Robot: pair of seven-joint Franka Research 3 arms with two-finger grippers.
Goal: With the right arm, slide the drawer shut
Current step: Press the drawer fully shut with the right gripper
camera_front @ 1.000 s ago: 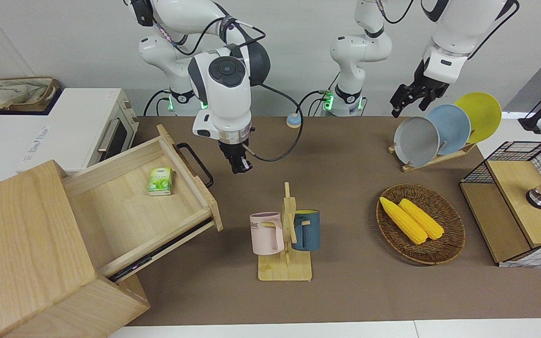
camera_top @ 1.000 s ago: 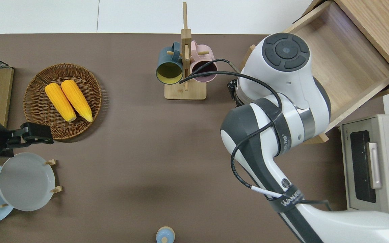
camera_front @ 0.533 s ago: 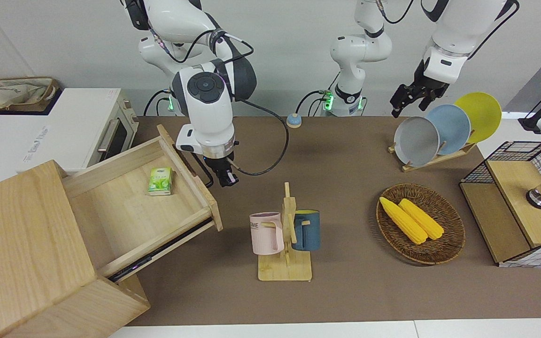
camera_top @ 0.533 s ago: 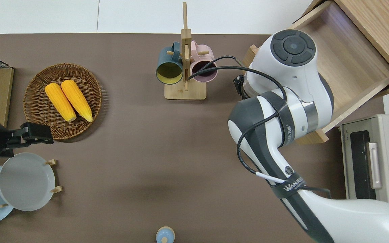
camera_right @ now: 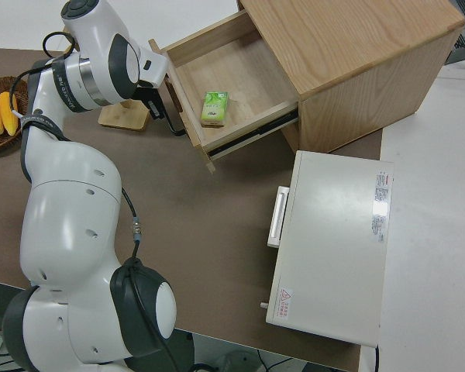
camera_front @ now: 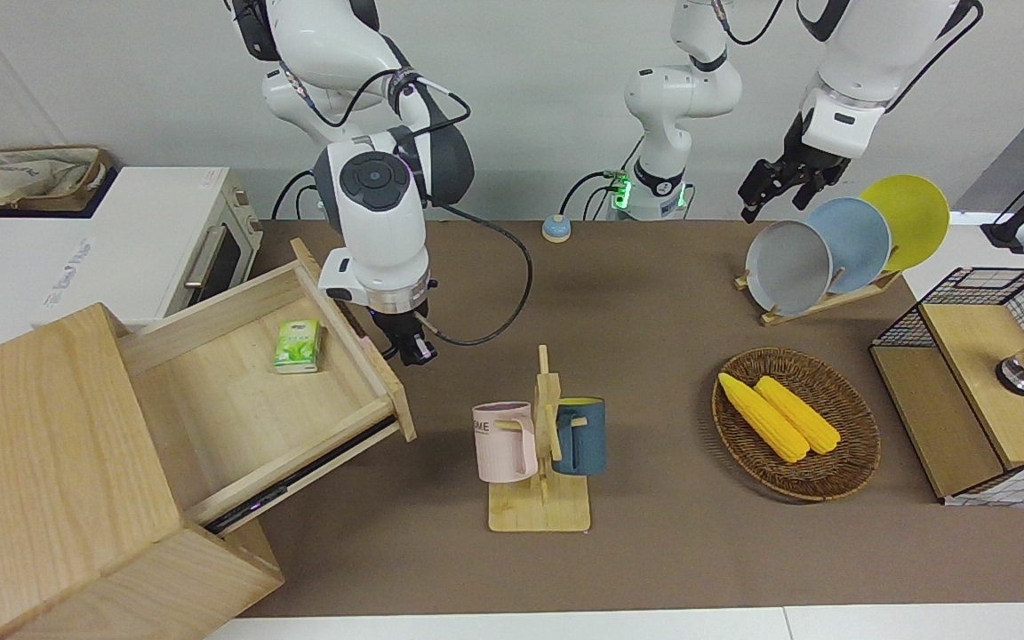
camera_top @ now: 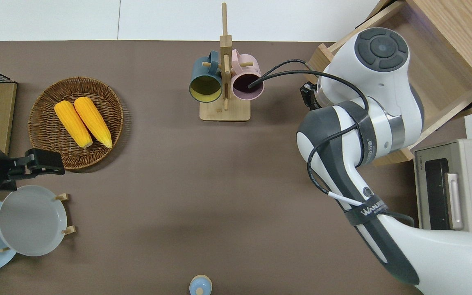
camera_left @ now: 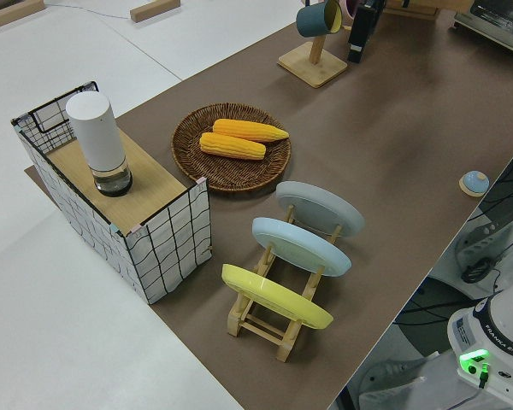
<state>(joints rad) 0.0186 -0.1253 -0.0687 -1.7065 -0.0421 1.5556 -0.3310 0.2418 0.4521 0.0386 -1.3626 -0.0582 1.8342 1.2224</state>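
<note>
The right claw (camera_front: 414, 348) is at the front panel of the drawer (camera_front: 254, 391), at its handle; finger state cannot be determined. The drawer stands pulled out of the wooden box (camera_front: 41, 462), containing a green packet (camera_front: 298, 346). The left arm is parked.

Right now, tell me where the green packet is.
The green packet lies inside the open drawer, near its front panel, at the right arm's end of the table.

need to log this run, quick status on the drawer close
Right gripper at the drawer front by its handle; left arm parked. Drawer open, green packet inside. Nothing seen blocking its path.
</note>
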